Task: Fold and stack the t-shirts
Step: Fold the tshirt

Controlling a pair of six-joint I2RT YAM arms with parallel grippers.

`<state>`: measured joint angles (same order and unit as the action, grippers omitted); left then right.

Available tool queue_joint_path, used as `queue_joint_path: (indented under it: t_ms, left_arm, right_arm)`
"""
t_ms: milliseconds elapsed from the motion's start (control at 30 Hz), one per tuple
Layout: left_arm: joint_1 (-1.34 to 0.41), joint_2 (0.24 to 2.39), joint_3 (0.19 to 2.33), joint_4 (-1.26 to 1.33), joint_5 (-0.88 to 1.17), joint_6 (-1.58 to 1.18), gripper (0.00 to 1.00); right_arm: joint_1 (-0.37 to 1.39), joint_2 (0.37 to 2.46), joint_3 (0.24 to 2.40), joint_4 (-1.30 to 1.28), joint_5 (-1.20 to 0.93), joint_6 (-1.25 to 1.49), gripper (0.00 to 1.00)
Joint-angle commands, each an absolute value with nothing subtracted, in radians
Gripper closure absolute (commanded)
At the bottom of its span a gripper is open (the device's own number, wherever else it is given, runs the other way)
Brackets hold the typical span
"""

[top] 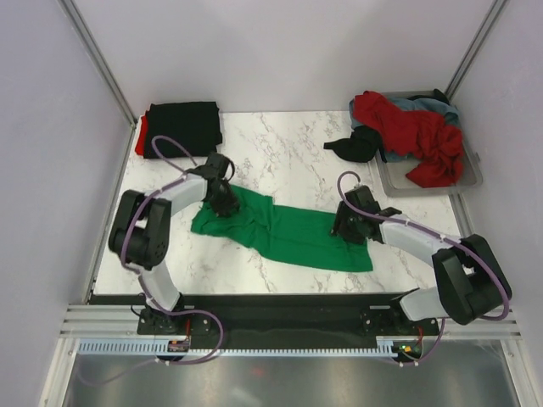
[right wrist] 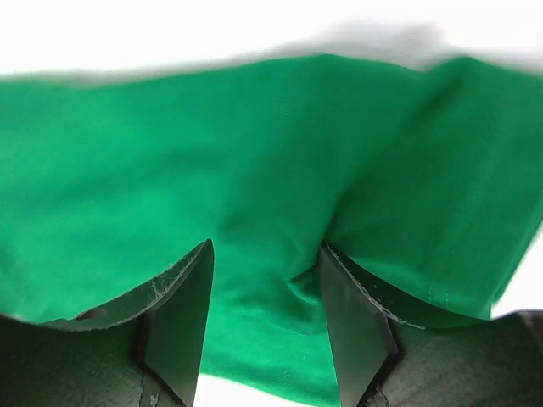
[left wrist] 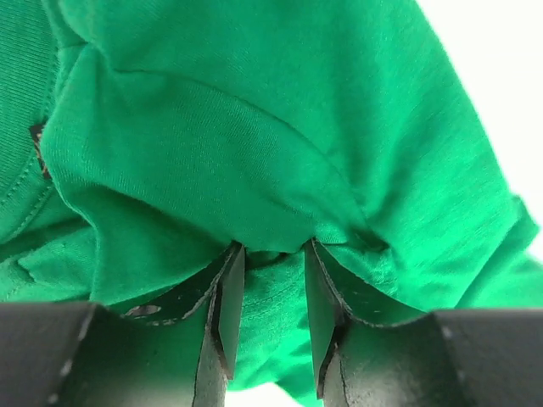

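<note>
A bright green t-shirt (top: 293,233) lies as a long folded strip across the middle of the marble table (top: 288,153). My left gripper (top: 223,204) is down on the strip's left end. Its jaws stand part open with a fold of green cloth (left wrist: 267,280) under them. My right gripper (top: 347,227) is on the strip's right part. Its jaws stand a little wider, with puckered green cloth (right wrist: 267,288) between them. A folded black t-shirt (top: 183,125) lies on a red one (top: 141,136) at the back left.
A clear tray (top: 471,174) at the back right holds a crumpled red t-shirt (top: 416,136) and a grey-blue one (top: 424,106). Another black t-shirt (top: 356,144) hangs over the tray's left edge onto the table. Grey walls close in the left and right sides.
</note>
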<state>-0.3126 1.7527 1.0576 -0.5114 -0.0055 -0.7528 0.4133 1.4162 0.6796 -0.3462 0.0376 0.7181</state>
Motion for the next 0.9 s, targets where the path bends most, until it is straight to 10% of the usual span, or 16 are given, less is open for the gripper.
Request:
queue_joint_path:
  t_ms: [0,267,333,433,867]
  left_arm:
    - [-0.371,1.96,1.196,-0.419,-0.002,-0.84,0.59]
    - [-0.492,2.5,2.302,-0.651,0.26,-0.87,0.48]
    - [-0.499,2.626,2.67,-0.768,0.31,-0.812,0.19]
    - [-0.476,2.48,2.569,-0.724,0.298,-0.722,0.0]
    - [-0.446,1.754,1.863,-0.808,0.063,-0.445,0.0]
  right_arm:
    - [0.494,1.471,0.522,-0.203,-0.208,0.902,0.39]
    - [0.954,1.459,0.78,-0.239,-0.235,1.08,0.37]
    - [0.972,1.386,0.828,-0.311,-0.197,1.088,0.36]
    - [0.973,1.303,0.87,-0.422,-0.126,1.063,0.32]
    - [0.695,1.448,1.182,-0.63,-0.029,0.78,0.25]
